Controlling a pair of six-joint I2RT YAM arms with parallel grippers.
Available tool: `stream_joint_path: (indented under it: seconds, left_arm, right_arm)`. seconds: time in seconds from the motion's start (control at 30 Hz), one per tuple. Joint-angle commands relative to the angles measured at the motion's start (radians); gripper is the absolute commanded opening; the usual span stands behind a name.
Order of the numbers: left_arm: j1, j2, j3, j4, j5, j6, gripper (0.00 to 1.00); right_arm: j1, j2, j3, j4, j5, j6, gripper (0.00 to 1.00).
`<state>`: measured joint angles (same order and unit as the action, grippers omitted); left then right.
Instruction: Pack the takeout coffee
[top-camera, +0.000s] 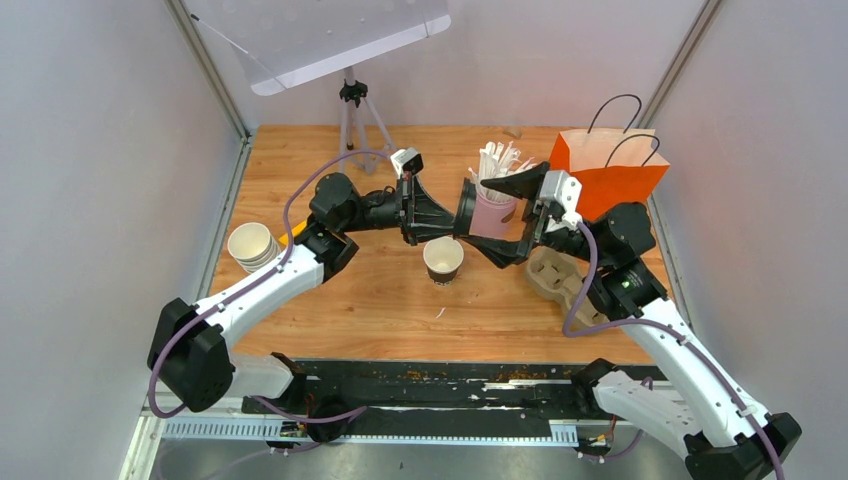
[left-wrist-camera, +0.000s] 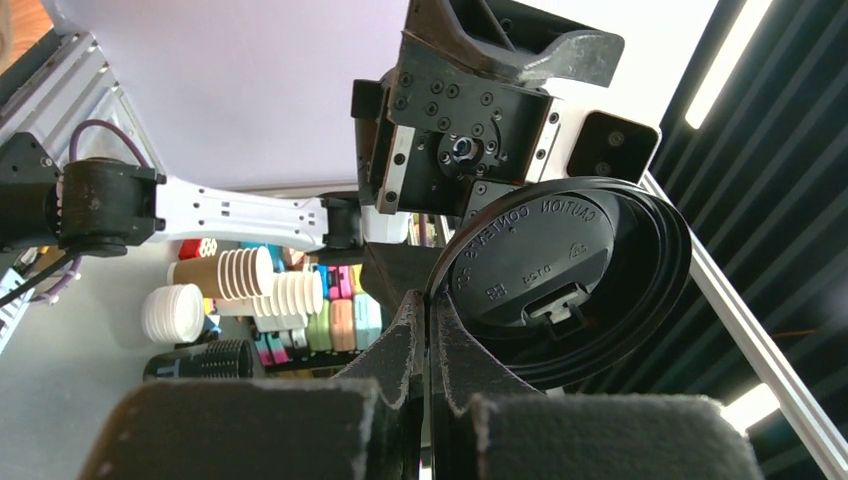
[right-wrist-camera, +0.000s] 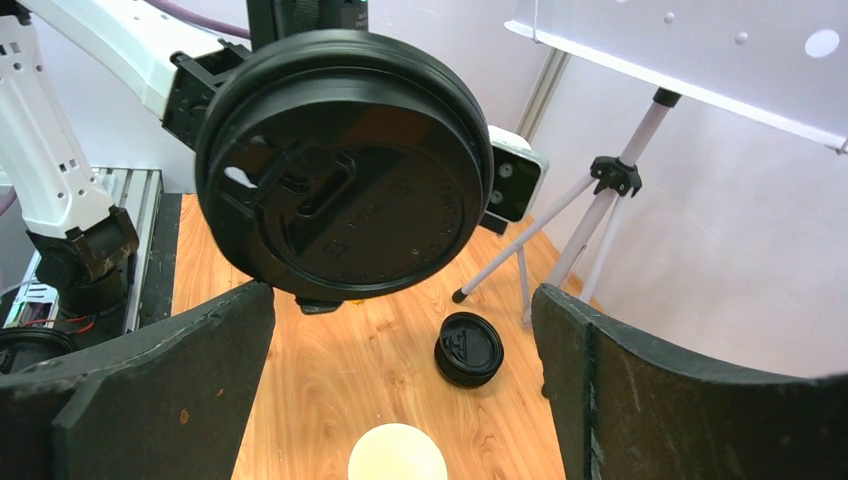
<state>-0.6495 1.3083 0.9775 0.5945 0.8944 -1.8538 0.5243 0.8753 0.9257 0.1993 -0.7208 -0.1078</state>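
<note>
An open paper cup (top-camera: 443, 258) stands on the wooden table, seen from above as a pale rim (right-wrist-camera: 397, 455) in the right wrist view. Above it my left gripper (top-camera: 452, 218) (left-wrist-camera: 428, 310) is shut on the rim of a round black lid (top-camera: 466, 205) (left-wrist-camera: 560, 265), held on edge. My right gripper (top-camera: 480, 213) (right-wrist-camera: 402, 295) faces it, open wide, with the lid (right-wrist-camera: 340, 165) just in front of its fingers (right-wrist-camera: 150, 380) and not touching them. A stack of white cups (top-camera: 252, 245) lies at the table's left edge.
A pink cup of straws (top-camera: 495, 205) stands behind the grippers. An orange paper bag (top-camera: 610, 170) is at the back right, with a brown pulp tray (top-camera: 560, 275) in front of it. Spare black lids (right-wrist-camera: 468, 348) lie near a tripod (top-camera: 355, 110).
</note>
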Motion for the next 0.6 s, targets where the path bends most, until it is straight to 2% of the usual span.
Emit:
stream_joint_path:
  seconds: [0.0, 0.2, 0.57]
  left_arm:
    - [-0.009, 0.008, 0.019, 0.002, 0.029, 0.016, 0.00]
    - [-0.009, 0.016, 0.015, 0.003, 0.046, 0.025, 0.00]
    - [-0.009, 0.001, 0.000, -0.021, 0.045, 0.039, 0.00]
  right_arm:
    - [0.013, -0.004, 0.082, 0.029, -0.049, -0.052, 1.00]
    - [0.022, 0.011, 0.125, -0.031, -0.098, -0.083, 1.00]
    - [0.044, 0.017, 0.143, -0.081, -0.091, -0.116, 1.00]
